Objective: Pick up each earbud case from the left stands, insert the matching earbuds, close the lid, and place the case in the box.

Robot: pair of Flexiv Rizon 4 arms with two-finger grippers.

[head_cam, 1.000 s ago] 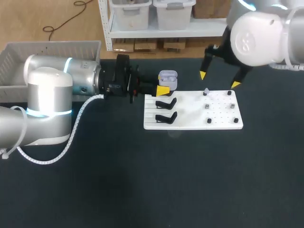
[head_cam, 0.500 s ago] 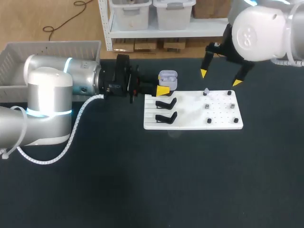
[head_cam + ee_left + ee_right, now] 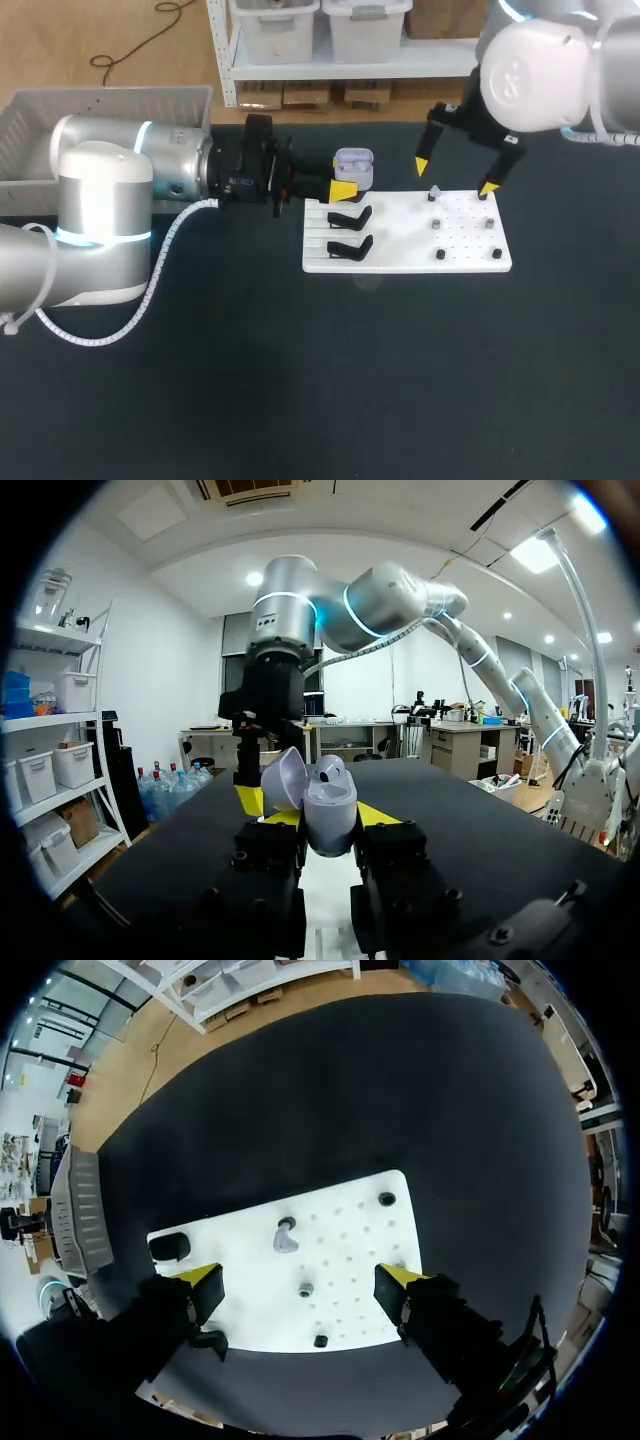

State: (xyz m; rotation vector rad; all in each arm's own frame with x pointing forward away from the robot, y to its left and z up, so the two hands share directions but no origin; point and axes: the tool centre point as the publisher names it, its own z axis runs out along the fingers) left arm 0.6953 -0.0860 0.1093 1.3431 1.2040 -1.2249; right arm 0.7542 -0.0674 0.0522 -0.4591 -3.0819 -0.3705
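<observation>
My left gripper [image 3: 345, 182] is shut on a lavender earbud case [image 3: 353, 167] with its lid open, held just beyond the far left corner of the white board [image 3: 400, 238]. In the left wrist view the case [image 3: 331, 808] sits between the yellow tips, lid [image 3: 284, 778] tipped back. One pale earbud [image 3: 434, 191] stands on a peg at the board's far side. My right gripper [image 3: 455, 176] hangs open above it. In the right wrist view the earbud [image 3: 285, 1242] lies ahead of the open gripper [image 3: 300, 1282], slightly toward one finger.
Three black stands [image 3: 350, 216] [image 3: 350, 247] occupy the board's left part. Small dark pegs [image 3: 438, 224] [image 3: 440, 255] dot its right part. A white basket [image 3: 100, 110] sits at the table's far left, behind my left arm.
My right gripper has come down and a little left, closer to the board and the earbud. The left arm and the case have stayed put.
</observation>
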